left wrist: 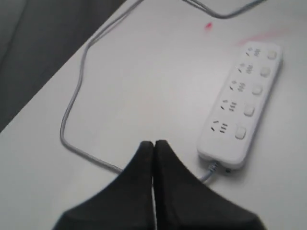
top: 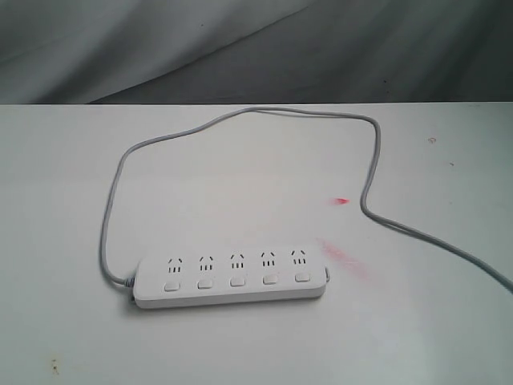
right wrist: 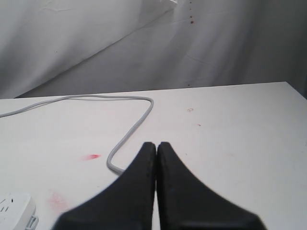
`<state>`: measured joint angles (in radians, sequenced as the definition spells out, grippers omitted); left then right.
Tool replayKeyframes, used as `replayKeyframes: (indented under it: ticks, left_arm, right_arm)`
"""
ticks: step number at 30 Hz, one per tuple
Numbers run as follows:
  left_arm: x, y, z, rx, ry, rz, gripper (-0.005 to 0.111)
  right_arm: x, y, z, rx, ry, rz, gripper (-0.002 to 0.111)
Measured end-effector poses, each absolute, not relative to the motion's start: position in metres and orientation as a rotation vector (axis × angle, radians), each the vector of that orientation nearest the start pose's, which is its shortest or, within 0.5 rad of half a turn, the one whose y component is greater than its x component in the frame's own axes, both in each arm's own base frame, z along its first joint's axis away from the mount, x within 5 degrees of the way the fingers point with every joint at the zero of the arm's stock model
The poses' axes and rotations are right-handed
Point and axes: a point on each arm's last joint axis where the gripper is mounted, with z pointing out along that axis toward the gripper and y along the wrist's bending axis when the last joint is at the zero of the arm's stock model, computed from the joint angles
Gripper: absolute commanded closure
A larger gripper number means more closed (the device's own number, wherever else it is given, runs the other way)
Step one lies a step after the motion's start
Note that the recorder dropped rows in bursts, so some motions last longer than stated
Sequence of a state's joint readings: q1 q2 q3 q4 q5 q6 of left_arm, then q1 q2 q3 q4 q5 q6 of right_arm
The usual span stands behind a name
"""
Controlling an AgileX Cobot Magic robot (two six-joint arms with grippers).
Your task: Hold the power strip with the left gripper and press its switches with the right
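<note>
The white power strip (top: 231,277) lies flat near the table's front, five outlets in a row with five switches (top: 236,281) below them. Its grey cord (top: 240,116) leaves the left end, loops toward the back and runs off to the right. No arm shows in the exterior view. In the left wrist view my left gripper (left wrist: 154,144) is shut and empty, above the table beside the strip's (left wrist: 242,103) cord end. My right gripper (right wrist: 156,145) is shut with nothing in it, over bare table past a bend of the cord (right wrist: 125,136); only the strip's end (right wrist: 14,209) shows there.
Red smears mark the white table (top: 417,321) right of the strip, a small one (top: 342,200) and a longer one (top: 345,258). A grey cloth backdrop (top: 256,48) hangs behind the table's far edge.
</note>
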<state>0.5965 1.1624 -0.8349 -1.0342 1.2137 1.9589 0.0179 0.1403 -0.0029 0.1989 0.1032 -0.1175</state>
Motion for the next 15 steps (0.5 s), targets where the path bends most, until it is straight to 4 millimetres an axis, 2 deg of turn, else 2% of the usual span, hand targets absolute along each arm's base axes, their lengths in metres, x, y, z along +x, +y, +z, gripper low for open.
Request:
replayKeyframes:
  ticks: [5, 11, 14, 15]
  left_arm:
    - [0.211, 0.041, 0.281, 1.343, 1.883, -0.265, 0.106]
    - [0.235, 0.028, 0.232, 1.532, 1.934, -0.516, 0.106]
    - [0.246, 0.019, 0.211, 1.586, 1.948, -0.589, 0.094]
    - [0.248, 0.017, 0.206, 1.606, 1.954, -0.589, 0.086]
  right_arm:
    - [0.067, 0.003, 0.196, 0.039, 1.723, 0.09, 0.108]
    - [0.067, 0.003, 0.196, 0.039, 1.723, 0.09, 0.108]
    - [0.067, 0.003, 0.196, 0.039, 1.723, 0.09, 0.108]
    - [0.067, 0.003, 0.196, 0.039, 1.723, 0.09, 0.108]
